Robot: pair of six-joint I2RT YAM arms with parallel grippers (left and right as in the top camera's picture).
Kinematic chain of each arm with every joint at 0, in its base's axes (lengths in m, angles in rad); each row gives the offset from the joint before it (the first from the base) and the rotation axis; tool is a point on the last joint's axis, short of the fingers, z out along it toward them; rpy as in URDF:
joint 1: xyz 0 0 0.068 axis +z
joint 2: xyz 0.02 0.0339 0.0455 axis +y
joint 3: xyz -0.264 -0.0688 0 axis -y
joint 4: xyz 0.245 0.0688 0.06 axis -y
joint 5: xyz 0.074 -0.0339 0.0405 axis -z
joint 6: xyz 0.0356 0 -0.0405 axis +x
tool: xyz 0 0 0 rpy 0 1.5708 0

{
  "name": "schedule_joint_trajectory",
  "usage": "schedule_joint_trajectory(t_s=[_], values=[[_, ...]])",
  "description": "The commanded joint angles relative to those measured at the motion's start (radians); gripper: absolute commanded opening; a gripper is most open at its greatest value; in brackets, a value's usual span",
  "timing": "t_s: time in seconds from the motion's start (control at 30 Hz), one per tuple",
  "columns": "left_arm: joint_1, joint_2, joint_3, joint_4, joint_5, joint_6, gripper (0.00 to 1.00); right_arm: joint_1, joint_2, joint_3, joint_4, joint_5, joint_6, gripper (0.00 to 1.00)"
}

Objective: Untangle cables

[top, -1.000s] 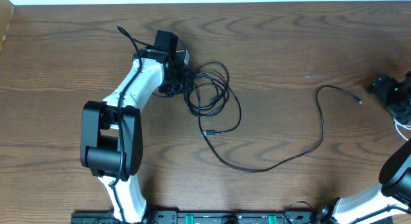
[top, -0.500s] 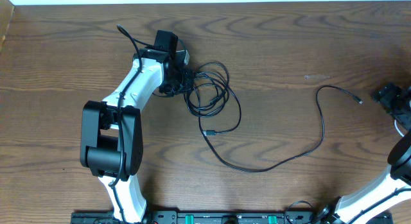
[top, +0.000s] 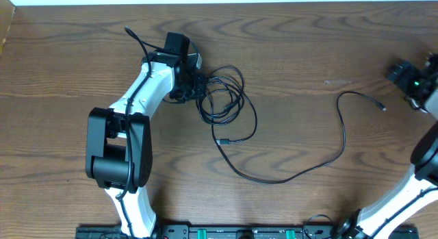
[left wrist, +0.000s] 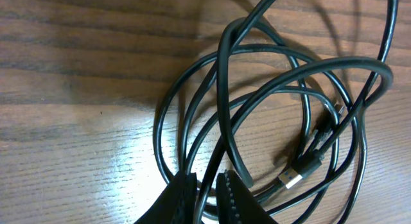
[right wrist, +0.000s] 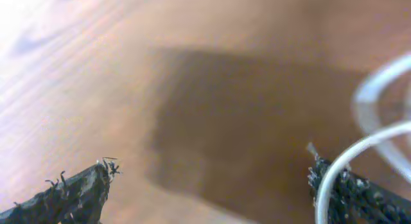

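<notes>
Right gripper (top: pixel 402 76) now farther back, jaws wide.

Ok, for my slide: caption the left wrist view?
Left gripper slightly open by a strand of coiled black cables on wood table.

The overhead camera looks straight down on the whole table (top: pixel 68 74). My arm bases (top: pixel 130 227) lie along its lower edge, and it hangs far enough off to take in both arms. My left wrist camera sits close behind my left gripper (left wrist: pixel 205 195) and faces down past the fingertips (left wrist: pixel 176 201), which rise from the bottom edge. The coil of black cable (left wrist: pixel 270 121) fills its view. The overhead view shares that coil (top: pixel 222 95), seen small beside the same gripper (top: pixel 195 85). My right wrist camera looks past my right gripper (right wrist: pixel 205 192) at wood, very near and blurred, with a white cable (right wrist: pixel 379 140) at its right edge. The overhead view places that gripper (top: pixel 402 76) at the table's right edge.
</notes>
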Motion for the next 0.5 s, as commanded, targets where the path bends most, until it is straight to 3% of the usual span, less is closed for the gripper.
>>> schedule_joint_trajectory(t_s=[0.0, 0.17, 0.47], values=[[0.001, 0.021, -0.013, 0.006, -0.014, -0.006, 0.17, 0.061, 0.069, -0.048, 0.010, -0.122, 0.042, 0.99], [0.001, 0.023, -0.015, 0.012, -0.014, -0.006, 0.16, 0.080, 0.063, -0.013, 0.040, -0.126, 0.122, 0.99], [0.001, 0.025, -0.016, 0.012, -0.014, -0.006, 0.17, 0.076, -0.062, 0.099, -0.108, -0.225, 0.143, 0.99]])
